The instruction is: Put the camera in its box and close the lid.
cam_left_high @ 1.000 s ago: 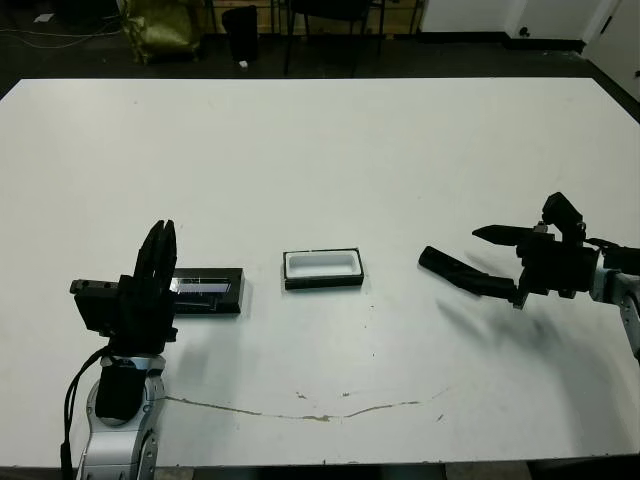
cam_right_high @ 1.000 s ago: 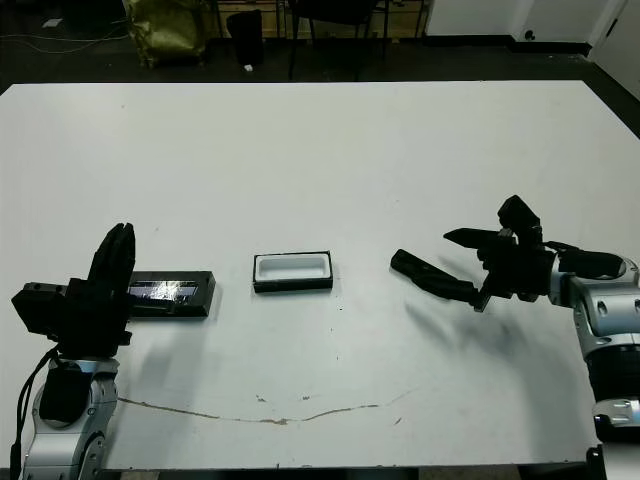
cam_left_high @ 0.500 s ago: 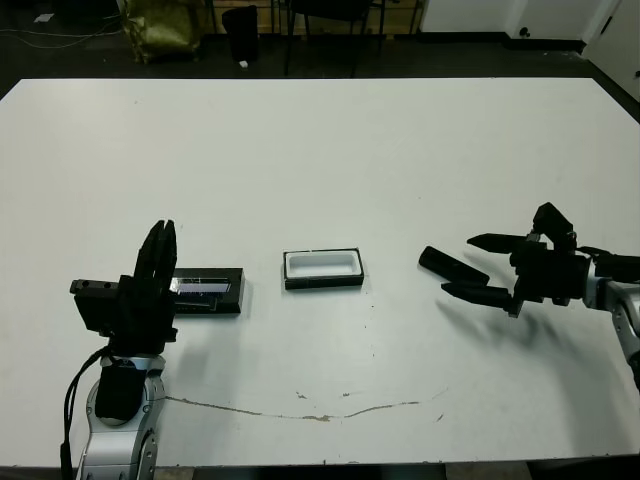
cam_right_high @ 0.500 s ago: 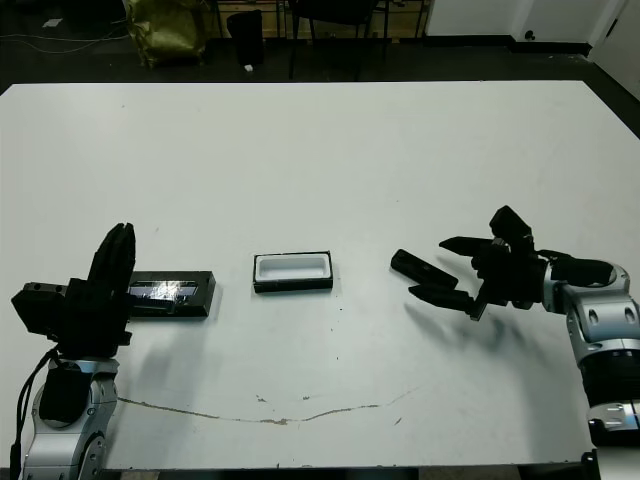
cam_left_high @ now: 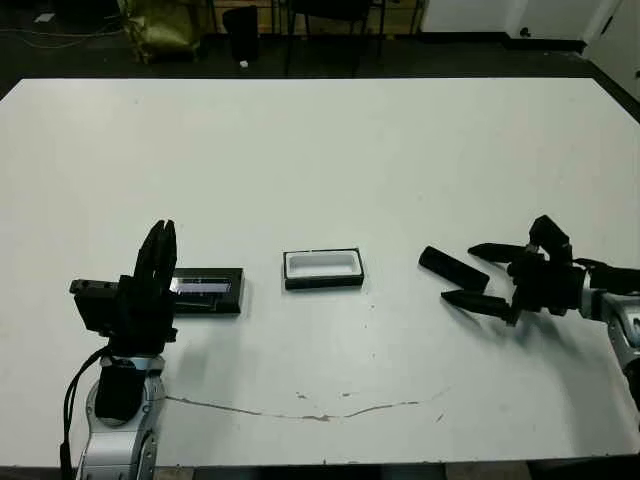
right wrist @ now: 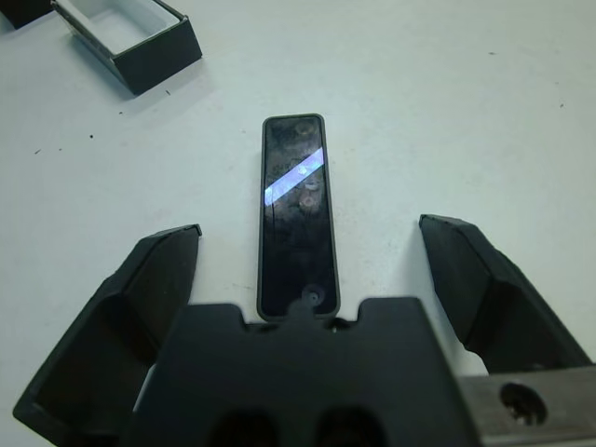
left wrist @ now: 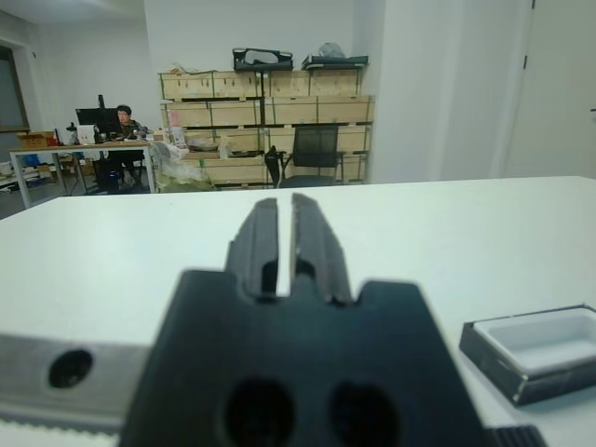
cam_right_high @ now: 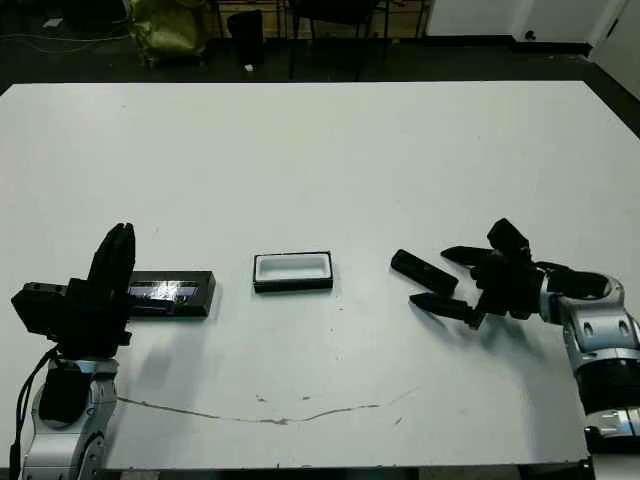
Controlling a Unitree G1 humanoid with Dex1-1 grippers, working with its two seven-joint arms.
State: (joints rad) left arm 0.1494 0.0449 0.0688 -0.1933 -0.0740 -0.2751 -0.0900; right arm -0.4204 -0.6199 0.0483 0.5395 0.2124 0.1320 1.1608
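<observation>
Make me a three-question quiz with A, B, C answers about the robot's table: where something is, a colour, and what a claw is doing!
1. Where does the slim black bar-shaped camera lie?
A. inside the tray
B. on the white table, between the right claw's fingers
C. under the lid

2. What colour lines the small shallow black box?
A. white
B. red
C. yellow

3. How is the right claw?
A. shut on the camera
B. open around the camera
C. holding the flat black lid with the shiny strip

Answers:
1 B: the right wrist view shows it flat on the table between the fingers.
2 A: its inside is white.
3 B: both fingers stand clear of the camera's sides.
</observation>
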